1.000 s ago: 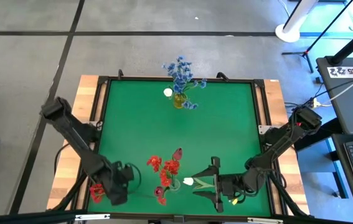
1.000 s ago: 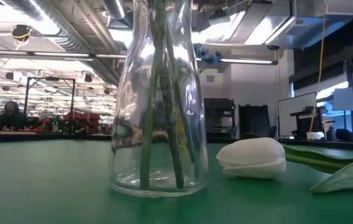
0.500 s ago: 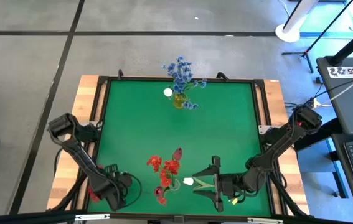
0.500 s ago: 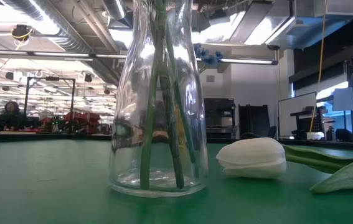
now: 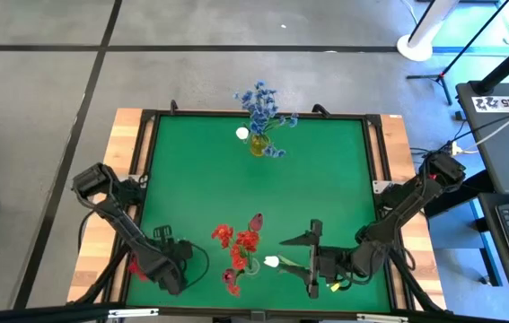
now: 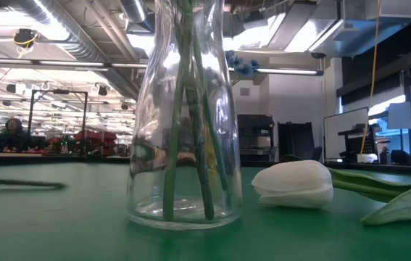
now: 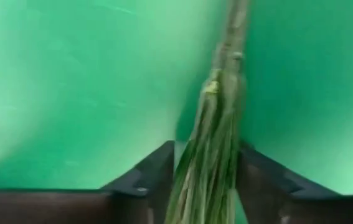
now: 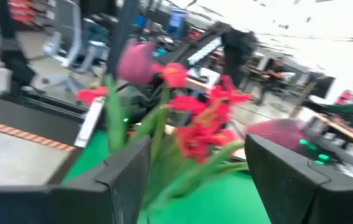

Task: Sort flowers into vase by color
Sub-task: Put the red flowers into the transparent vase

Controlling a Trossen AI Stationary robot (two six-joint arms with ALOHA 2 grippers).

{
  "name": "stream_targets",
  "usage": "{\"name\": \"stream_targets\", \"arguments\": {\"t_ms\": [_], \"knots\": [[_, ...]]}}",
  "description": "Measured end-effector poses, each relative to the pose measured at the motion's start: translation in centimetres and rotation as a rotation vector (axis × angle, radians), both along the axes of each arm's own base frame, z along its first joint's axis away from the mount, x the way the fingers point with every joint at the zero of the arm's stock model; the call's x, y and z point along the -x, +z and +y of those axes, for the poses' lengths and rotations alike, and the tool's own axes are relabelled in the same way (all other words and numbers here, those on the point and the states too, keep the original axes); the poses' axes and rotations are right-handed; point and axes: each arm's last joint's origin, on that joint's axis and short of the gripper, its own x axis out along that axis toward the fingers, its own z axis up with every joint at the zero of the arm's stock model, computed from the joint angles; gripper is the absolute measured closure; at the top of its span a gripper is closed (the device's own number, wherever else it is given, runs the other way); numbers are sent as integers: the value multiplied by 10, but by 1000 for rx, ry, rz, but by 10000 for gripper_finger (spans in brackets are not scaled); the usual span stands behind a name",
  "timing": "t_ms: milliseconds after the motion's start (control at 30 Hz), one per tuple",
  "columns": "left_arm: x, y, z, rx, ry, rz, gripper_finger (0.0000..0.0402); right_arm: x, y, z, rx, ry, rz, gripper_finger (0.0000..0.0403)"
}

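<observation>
Left hand (image 5: 185,257) shifted inward | gripping green stem (image 7: 210,149) | right hand (image 5: 311,260) wide

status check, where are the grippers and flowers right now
Left gripper at near-left corner, fingers around a green stem. Right gripper open beside white tulip. Red flowers in near vase. Nothing blocking.

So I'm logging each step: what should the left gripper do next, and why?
Probably close fully on the green stalk and lift it. The left gripper sits at the near left of the mat with the stalk between its fingers, and that stem's red cluster belongs in the clear vase holding the other red flowers.
</observation>
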Motion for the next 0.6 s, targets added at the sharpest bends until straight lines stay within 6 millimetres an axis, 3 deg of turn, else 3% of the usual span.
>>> {"name": "stream_targets", "arguments": {"t_ms": [233, 400, 600], "knots": [[-14, 13, 30, -237, -1, 16, 381, 34, 31, -9, 31, -139, 8, 143], [-30, 24, 44, -337, -120, -12, 383, 48, 38, -33, 11, -190, 101, 143], [-52, 29, 68, -317, -193, 47, 389, 38, 15, -79, -42, -280, 340, 143]]}}
